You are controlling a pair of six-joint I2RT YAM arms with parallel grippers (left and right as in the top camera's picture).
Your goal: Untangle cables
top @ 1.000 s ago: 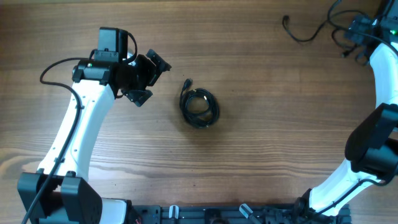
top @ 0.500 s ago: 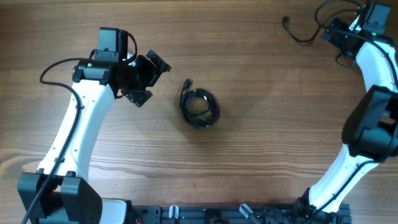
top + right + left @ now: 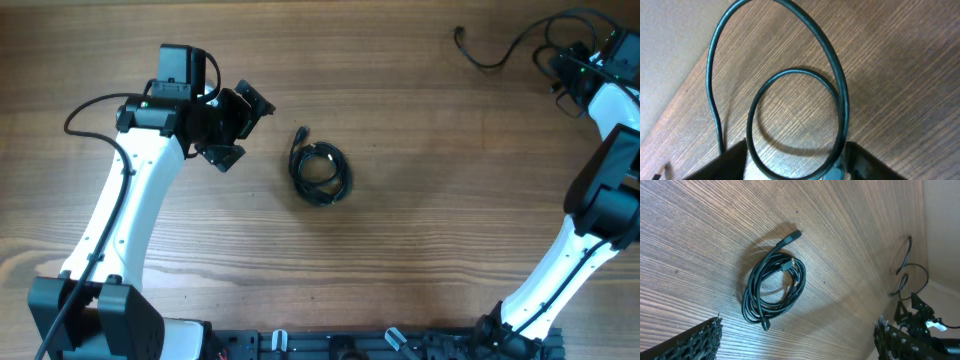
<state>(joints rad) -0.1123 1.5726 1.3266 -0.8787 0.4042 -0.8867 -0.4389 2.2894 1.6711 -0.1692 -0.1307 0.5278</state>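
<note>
The cables show as one small coiled black bundle (image 3: 320, 174) at the table's middle and one loose black strand (image 3: 490, 60) at the far right. My left gripper (image 3: 241, 130) is open and empty, left of the bundle and apart from it. In the left wrist view the bundle (image 3: 773, 288) lies ahead of the spread fingers (image 3: 797, 349). My right gripper (image 3: 568, 72) is at the far right corner over the loose strand. In the right wrist view two loops of that strand (image 3: 840, 95) run between the parted fingers (image 3: 796, 161), which are open.
The wooden table's far right corner edge (image 3: 670, 95) is right beside the right gripper. Thicker black arm cables (image 3: 90, 105) hang by the left arm. A dark rail (image 3: 380, 345) runs along the near edge.
My right gripper swung left, then back right and slightly nearer, and the loose strand's loops shifted with it. The left arm and the coiled bundle have not moved.
</note>
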